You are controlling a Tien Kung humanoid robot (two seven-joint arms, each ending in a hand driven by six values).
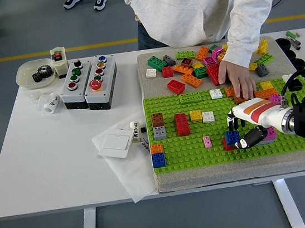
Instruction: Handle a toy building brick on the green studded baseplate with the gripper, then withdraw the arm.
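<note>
– White table (52,161), then the green baseplate (192,156) on it. Where is the robot's right hand (250,126)?
– Low over the plate. Its fingers (249,138) curl around a blue brick (232,137), with a red piece just under it.
– Is the pinch tight?
– I think so, but part is hidden.
– What could go wrong?
– The brick may slip sideways. A person's hand (238,80) rests just behind the fingers and could get bumped.

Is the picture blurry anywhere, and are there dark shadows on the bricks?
Head view: sharp throughout, evenly lit; only soft shadows under the robot's white-and-orange right hand on the green studded baseplate; no glare on the white table.
</note>
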